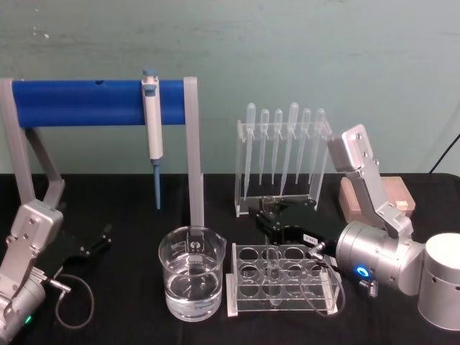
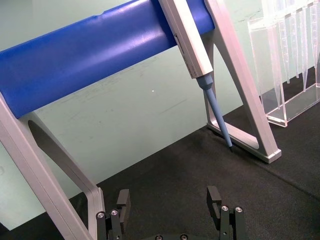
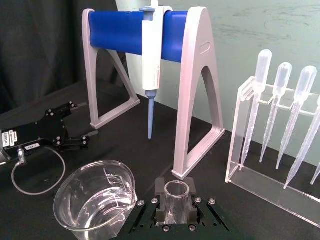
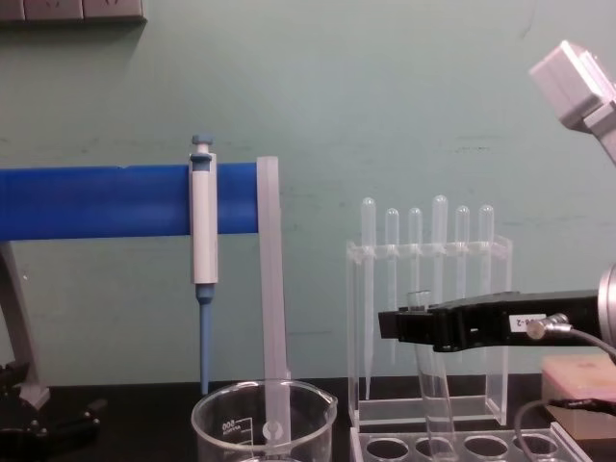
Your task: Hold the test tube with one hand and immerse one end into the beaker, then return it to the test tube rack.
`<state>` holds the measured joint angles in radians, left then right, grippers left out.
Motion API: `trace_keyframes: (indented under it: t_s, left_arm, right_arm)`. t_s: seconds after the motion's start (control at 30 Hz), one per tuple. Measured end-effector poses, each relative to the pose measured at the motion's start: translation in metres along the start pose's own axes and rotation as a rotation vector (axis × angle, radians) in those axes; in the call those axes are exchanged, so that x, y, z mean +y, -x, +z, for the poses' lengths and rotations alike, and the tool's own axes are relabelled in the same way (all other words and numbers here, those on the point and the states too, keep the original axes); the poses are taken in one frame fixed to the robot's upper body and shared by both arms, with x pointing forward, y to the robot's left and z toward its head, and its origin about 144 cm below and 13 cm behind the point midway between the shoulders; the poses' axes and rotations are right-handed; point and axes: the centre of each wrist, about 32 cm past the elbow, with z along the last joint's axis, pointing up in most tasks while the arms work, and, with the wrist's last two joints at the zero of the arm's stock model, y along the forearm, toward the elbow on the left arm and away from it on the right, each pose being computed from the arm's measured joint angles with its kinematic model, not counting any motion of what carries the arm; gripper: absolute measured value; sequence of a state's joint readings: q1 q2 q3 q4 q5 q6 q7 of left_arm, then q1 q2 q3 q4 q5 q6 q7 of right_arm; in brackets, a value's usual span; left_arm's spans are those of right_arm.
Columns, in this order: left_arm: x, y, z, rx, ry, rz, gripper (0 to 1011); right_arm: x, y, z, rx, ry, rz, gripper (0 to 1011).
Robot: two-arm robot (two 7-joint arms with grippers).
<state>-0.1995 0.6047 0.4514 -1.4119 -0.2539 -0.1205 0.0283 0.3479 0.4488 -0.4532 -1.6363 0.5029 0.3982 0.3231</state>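
— Jaws first: what are they doing?

— Those of the right gripper (image 3: 176,209) are clamping the test tube (image 3: 177,194) just under its rim. Those of the left gripper (image 2: 168,200) are gaping wide with nothing between them, and that arm is sitting low at the table's left side.

— What is everything standing on?

— Black cloth is covering the table (image 1: 122,208), and a pale green wall is running behind it. A grey stand with a blue bar (image 1: 79,102) is carrying a white-and-blue micropipette (image 1: 152,118). Six plastic pipettes (image 1: 292,136) are hanging in a clear holder (image 1: 241,172) farther back.

— How is the tube looking?

— It is showing clear glass, straight walls and an open top. It is leaning slightly, with its lower end going down into one of the holes of the clear test tube rack (image 1: 237,284). The beaker (image 1: 190,277) is standing just left of that rack, apart from the tube, and is holding clear liquid.

— Is any writing showing?

— White graduation marks are showing on the beaker, and a small white label (image 1: 311,237) is sitting on the right gripper. Both are too small to read.
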Motion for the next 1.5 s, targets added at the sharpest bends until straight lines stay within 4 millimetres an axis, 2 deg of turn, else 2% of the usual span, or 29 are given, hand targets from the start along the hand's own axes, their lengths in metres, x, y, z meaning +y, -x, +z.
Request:
trace_keyframes:
  t_s: [0.6, 1.13, 1.5]
  left_arm:
    - [0.000, 0.000, 0.000, 0.000, 0.000, 0.000, 1000]
    - [0.000, 0.000, 0.000, 0.000, 0.000, 0.000, 1000]
    - [0.000, 0.000, 0.000, 0.000, 0.000, 0.000, 1000]
  right_arm:
    - [-0.014, 0.004, 0.010, -0.022, -0.078, 0.003, 224]
    - [-0.034, 0.014, 0.032, -0.093, -0.193, 0.001, 224]
    - [-0.035, 0.013, 0.033, -0.091, -0.204, -0.001, 224]
